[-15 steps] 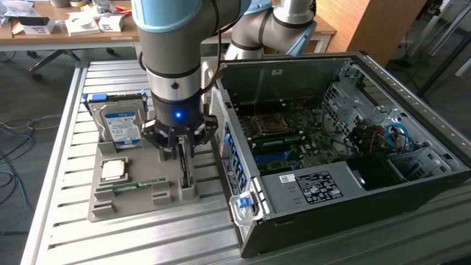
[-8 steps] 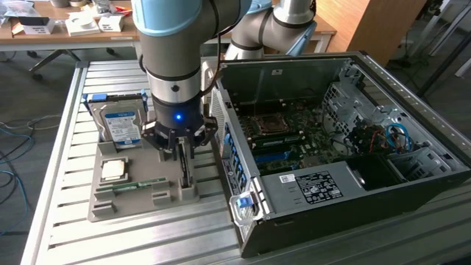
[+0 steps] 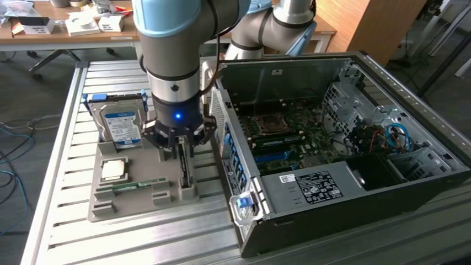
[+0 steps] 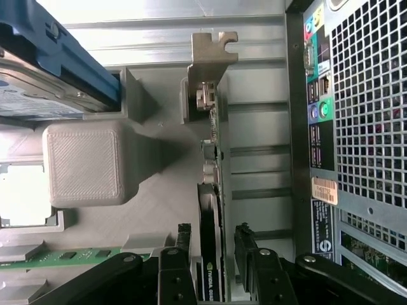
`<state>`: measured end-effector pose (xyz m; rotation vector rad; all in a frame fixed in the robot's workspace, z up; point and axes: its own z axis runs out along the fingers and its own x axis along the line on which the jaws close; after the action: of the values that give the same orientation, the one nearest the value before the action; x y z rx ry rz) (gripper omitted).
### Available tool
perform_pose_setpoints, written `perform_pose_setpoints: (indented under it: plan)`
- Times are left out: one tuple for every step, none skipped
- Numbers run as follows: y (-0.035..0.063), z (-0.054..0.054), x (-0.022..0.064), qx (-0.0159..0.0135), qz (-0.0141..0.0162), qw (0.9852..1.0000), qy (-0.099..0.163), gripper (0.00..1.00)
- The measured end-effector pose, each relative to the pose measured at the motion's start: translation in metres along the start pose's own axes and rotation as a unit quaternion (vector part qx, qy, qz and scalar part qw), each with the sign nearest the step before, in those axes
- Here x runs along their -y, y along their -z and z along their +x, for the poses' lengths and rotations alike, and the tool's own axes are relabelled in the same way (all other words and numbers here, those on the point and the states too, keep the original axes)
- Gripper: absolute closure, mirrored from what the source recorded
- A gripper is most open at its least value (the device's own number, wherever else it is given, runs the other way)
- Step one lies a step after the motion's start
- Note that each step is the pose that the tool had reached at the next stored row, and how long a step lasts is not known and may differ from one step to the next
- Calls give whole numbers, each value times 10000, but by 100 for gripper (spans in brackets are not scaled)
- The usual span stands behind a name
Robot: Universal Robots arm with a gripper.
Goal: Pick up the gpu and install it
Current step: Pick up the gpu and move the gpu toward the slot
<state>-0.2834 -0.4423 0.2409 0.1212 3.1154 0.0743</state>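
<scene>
Grey plastic tray (image 3: pixel 110 207) has the gpu (image 4: pixel 210 210) standing on edge, gripper (image 4: pixel 213 232) is down over it, jaws open, a finger each side, not squeezing.

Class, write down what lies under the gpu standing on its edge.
The grey holder tray lies beneath the gpu. How the lower edge seats in it is covered by the card itself.

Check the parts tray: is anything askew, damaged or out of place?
Nothing stands out. The gpu stands on edge in the tray, the open gripper straddling it; the hard drive sits upright.
</scene>
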Motion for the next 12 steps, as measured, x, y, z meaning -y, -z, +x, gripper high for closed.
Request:
perform_pose_setpoints:
  plan:
    - [-11, 0, -2, 0, 0, 10000, 0, 58]
    - [-16, 0, -2, -1, 0, 10000, 0, 58]
    - [-18, 1, -2, -2, 1, 10000, 0, 58]
    - [-22, 1, -2, -1, 1, 10000, 0, 58]
    - [-24, 2, -3, -1, 2, 10000, -1, 58]
    - [-31, 1, -3, 0, 0, 10000, -1, 58]
    - [-38, 2, -3, 0, -1, 10000, 0, 58]
    - [-40, 2, -2, -1, 1, 10000, 0, 58]
    - [-40, 2, -2, -2, 2, 10000, 0, 58]
    - [-41, 2, -2, -2, 2, 10000, 0, 58]
    - [-46, 2, -2, 0, 0, 10000, -1, 58]
    - [-54, 5, -3, 0, -1, 10000, -1, 58]
